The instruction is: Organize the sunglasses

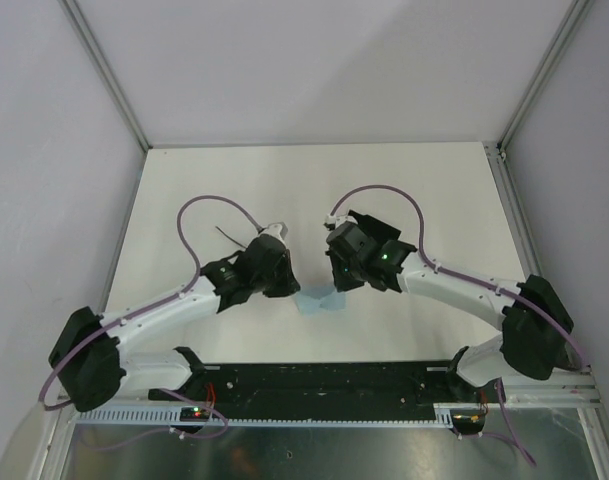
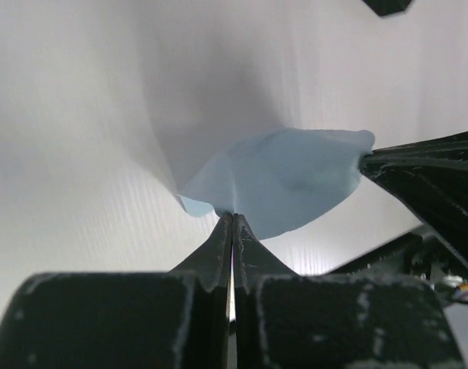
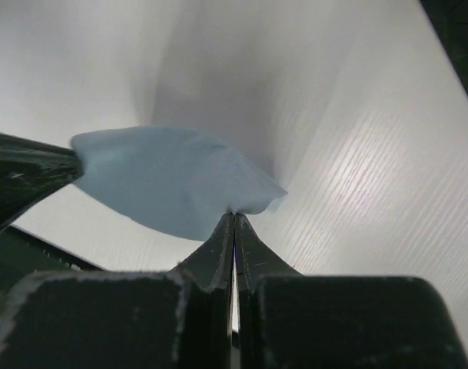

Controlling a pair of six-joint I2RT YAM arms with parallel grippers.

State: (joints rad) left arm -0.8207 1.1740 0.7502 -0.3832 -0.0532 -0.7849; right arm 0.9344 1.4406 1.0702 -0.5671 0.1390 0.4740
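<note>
A small light blue cloth (image 1: 319, 302) hangs stretched between my two grippers, a little above the white table. My left gripper (image 2: 233, 215) is shut on one corner of the cloth (image 2: 283, 181). My right gripper (image 3: 234, 214) is shut on the opposite corner of the cloth (image 3: 160, 181). In the top view the left gripper (image 1: 295, 292) and the right gripper (image 1: 337, 289) face each other closely. The sunglasses' frame and lenses are not visible. A thin black strand (image 1: 230, 236) pokes out beside the left wrist; I cannot tell if it is a temple arm.
A dark object (image 2: 387, 6) shows at the top edge of the left wrist view, and a dark edge (image 3: 456, 31) at the top right of the right wrist view. The table (image 1: 314, 180) has metal posts at its back corners.
</note>
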